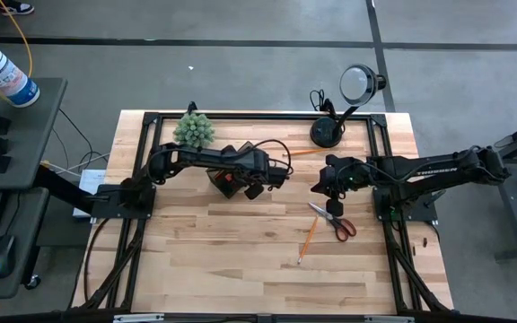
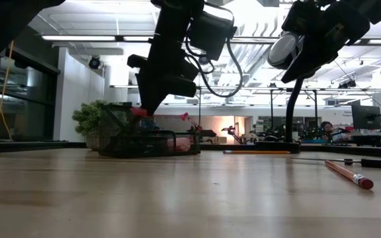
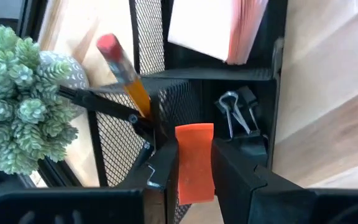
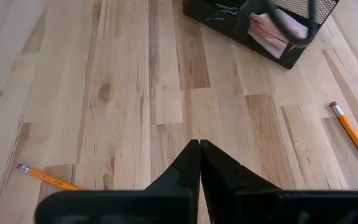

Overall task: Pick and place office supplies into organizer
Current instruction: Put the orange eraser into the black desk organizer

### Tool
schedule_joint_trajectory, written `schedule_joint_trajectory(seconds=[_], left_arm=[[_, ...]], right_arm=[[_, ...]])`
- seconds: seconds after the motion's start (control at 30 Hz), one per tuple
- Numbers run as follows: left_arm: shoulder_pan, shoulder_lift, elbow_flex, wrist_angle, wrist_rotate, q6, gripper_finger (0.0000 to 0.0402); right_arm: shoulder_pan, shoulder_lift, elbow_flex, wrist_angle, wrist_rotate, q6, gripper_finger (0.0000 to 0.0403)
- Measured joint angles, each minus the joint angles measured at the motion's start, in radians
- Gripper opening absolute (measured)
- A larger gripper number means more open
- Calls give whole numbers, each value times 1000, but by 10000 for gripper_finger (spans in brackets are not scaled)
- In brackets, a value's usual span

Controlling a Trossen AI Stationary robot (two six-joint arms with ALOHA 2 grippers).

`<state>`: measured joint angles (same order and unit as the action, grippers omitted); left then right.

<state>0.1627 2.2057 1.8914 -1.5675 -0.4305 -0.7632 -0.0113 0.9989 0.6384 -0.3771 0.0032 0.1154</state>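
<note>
Hovering over the black mesh compartmented organizer (image 3: 185,99), left claw (image 3: 194,165) clamped on small red-orange block (image 3: 194,163). Centring above an open compartment, lowering before releasing. Right claw (image 4: 199,163) waiting, fingers together, above desk (image 4: 135,93).

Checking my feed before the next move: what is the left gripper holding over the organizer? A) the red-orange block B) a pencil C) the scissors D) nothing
A: in the left wrist view the left gripper clamps the red-orange block above the organizer.
</note>
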Motion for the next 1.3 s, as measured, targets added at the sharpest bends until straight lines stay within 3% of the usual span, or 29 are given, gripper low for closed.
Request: schedule_joint_trajectory(seconds=[0.33,1.3], left_arm=[[-7,1,-120,34,98,-33,72],[-12,1,-123,88,79,-56,72]], right_arm=[[0,0,0,0,0,0,4],[0,0,0,2,0,-3,4]])
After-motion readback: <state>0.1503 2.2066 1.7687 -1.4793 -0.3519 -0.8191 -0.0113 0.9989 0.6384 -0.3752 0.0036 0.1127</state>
